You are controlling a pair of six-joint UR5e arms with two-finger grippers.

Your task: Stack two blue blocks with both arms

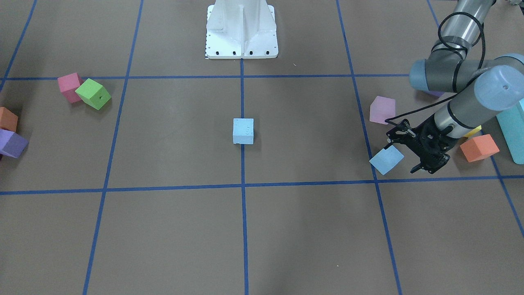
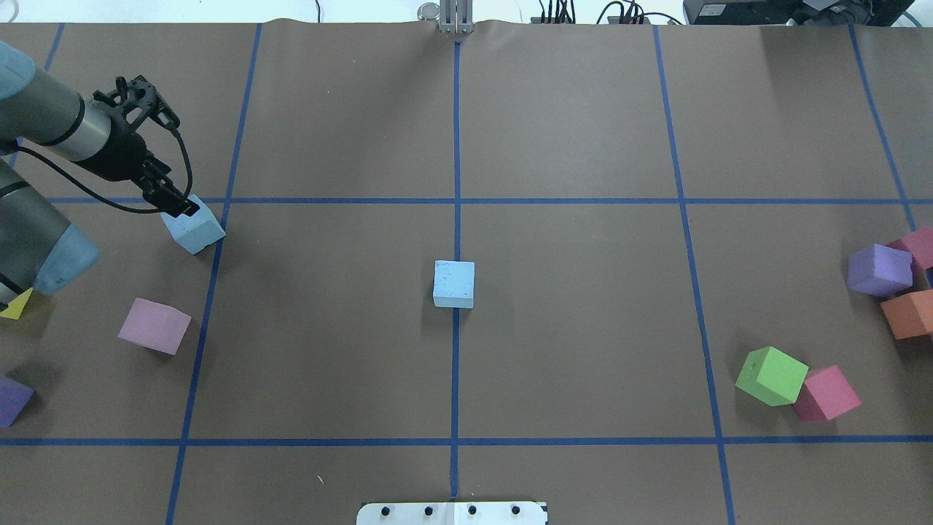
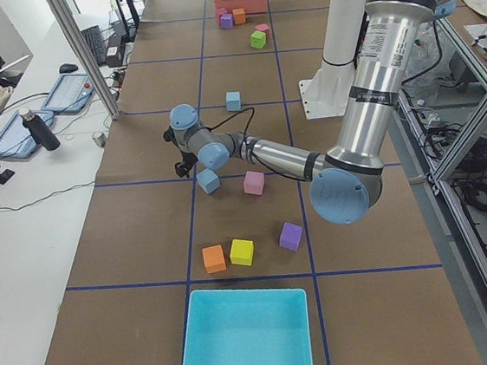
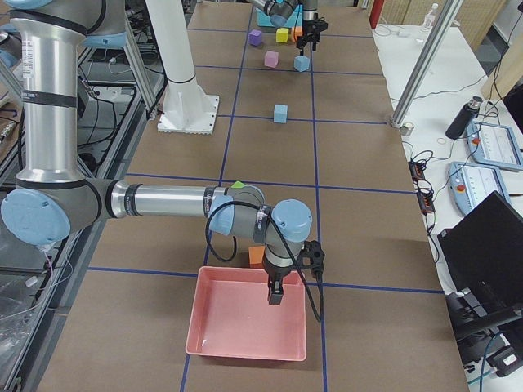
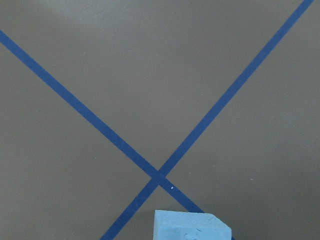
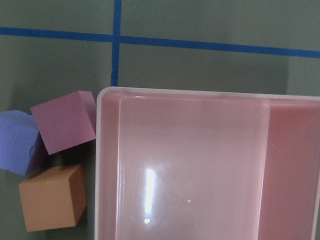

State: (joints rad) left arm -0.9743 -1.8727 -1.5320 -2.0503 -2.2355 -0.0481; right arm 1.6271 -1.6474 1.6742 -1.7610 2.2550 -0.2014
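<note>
Right arm (image 4: 163,201) looms nearest us, stretched to the pink tray (image 4: 233,322) | left arm (image 2: 40,113) reaches the table's left end | right gripper (image 4: 274,294) hangs over that tray, finger state we cannot tell | left gripper (image 2: 181,205) close over one sky-blue block (image 2: 197,230), fingers open | speckled sky-blue block (image 2: 453,284) sits at table centre, well apart.

Table paper (image 2: 583,328) is brown, gridded with blue tape lines (image 2: 457,146). The centre block (image 2: 453,284) is pale sky-blue and speckled; the far block (image 2: 194,227) is pale blue too. My left arm (image 1: 462,108) is silver-grey with light blue joint caps. I note the green cube (image 2: 771,375), pink-red cube (image 2: 827,394), purple cube (image 2: 880,270) and orange cube (image 2: 910,313). The tray (image 6: 107,175) is glossy pink.
</note>
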